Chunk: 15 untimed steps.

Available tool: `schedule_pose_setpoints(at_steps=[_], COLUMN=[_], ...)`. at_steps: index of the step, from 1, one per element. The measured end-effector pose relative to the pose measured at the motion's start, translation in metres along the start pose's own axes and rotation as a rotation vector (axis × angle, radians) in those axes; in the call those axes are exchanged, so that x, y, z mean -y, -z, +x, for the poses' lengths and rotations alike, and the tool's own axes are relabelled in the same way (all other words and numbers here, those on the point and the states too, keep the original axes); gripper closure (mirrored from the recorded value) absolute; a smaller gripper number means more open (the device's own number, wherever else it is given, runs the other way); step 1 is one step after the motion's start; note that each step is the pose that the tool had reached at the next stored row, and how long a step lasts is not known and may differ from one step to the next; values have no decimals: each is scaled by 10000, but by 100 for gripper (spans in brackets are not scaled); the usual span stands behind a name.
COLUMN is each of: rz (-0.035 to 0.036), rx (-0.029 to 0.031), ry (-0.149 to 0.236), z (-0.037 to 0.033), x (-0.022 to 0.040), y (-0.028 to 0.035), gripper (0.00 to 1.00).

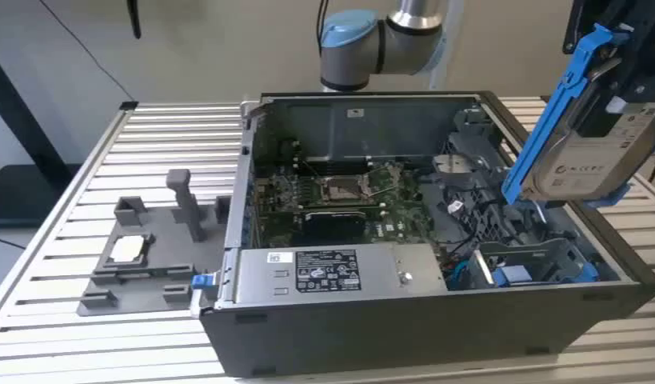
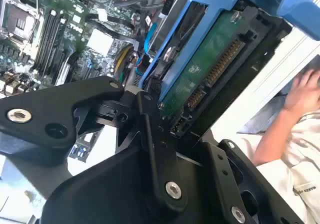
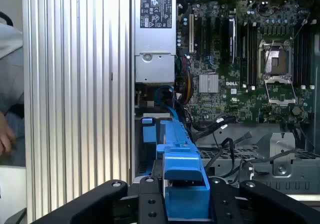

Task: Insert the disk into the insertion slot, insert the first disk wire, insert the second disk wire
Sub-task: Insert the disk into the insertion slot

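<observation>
Fingers (image 3: 149, 204) clamped on the frame (image 3: 182, 184) of the disk (image 1: 583, 156), held tilted, raised well above the slot (image 1: 532, 264) — judged stiff, fairly heavy, shock-sensitive, board (image 2: 200, 74) exposed — so grip belongs on frame edges.

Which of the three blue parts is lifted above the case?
The disk carrier, up at the exterior view's right; the others sit low: one in the slot, one tab at the case's corner.
</observation>
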State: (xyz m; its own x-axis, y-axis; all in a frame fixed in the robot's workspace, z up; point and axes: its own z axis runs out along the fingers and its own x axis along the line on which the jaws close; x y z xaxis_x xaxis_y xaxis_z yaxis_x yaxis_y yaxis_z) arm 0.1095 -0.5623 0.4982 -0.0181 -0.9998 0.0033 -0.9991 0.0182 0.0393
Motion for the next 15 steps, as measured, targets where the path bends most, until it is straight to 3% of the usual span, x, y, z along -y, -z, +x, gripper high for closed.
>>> schedule_pose_setpoints(at_steps=[11,15], rz=[0,0], rx=[0,1], ry=[0,0], z=[0,0], x=[0,1], y=[-1,-31], gripper=[67,67])
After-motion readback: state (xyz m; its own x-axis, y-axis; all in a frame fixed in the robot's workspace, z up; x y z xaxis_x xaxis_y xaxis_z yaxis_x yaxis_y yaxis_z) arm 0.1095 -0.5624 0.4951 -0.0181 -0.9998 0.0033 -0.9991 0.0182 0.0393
